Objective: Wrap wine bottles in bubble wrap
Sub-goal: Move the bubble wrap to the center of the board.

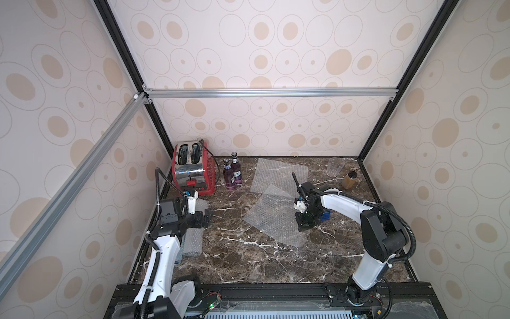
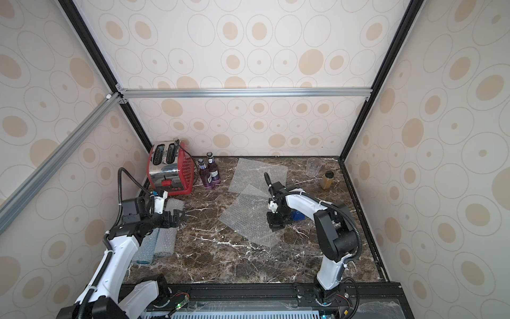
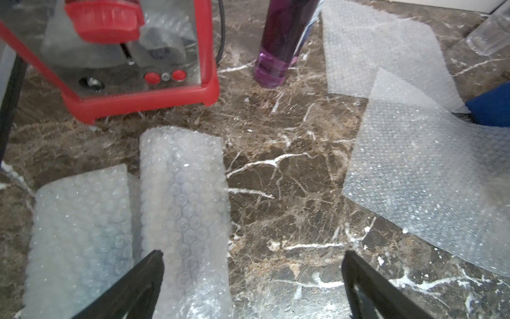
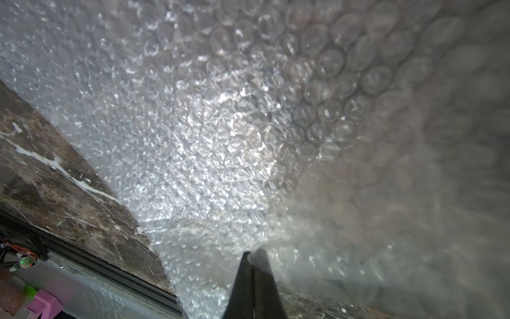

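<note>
Two purple wine bottles (image 1: 229,176) (image 1: 236,171) stand upright next to the toaster in both top views; one bottle base (image 3: 278,41) shows in the left wrist view. Two flat bubble wrap sheets lie mid-table, a far one (image 1: 278,172) and a near one (image 1: 273,221). My right gripper (image 1: 302,227) (image 4: 254,252) points down, shut on the near sheet's right edge, which rises over its fingers. Two rolled bubble wrap tubes (image 3: 185,207) (image 3: 80,234) lie at the left; one looks bluish inside (image 2: 145,248). My left gripper (image 1: 205,218) (image 3: 252,256) hovers open beside them, holding nothing.
A red and chrome toaster (image 1: 190,168) stands at the back left corner. A clear plastic cup (image 1: 334,167) and an amber jar (image 1: 349,179) stand at the back right. A dark blue block (image 1: 325,215) sits just right of my right gripper.
</note>
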Controlling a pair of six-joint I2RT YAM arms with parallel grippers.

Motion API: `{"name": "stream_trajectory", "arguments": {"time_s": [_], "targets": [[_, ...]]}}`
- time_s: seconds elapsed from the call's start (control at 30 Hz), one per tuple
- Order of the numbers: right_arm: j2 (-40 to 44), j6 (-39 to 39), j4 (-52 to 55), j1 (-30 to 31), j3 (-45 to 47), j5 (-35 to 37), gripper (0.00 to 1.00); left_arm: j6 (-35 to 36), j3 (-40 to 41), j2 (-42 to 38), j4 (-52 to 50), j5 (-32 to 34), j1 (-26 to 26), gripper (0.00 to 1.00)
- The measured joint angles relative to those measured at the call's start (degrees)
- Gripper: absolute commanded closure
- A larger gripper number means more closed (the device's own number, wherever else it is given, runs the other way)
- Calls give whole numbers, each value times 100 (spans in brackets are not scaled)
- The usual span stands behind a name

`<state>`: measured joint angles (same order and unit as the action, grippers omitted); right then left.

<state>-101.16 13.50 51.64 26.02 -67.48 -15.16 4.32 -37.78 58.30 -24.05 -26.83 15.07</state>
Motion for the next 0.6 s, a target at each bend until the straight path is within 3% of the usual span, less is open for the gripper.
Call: {"name": "stream_trajectory", "arguments": {"time_s": [0.1,0.17,0.43,0.6], "targets": [[85,90,367,-33,0,352,75,-109,-9,278,-4,-142,396,1],[267,149,662,-68,-4,590,67,-170,-9,282,-2,-223,573,1],[1307,393,973,-90,-629,929,57,-271,-144,50,264,-415,632,1],[531,822,358,87,-1178,671,56,-363,-380,-127,345,-433,459,1]]}}
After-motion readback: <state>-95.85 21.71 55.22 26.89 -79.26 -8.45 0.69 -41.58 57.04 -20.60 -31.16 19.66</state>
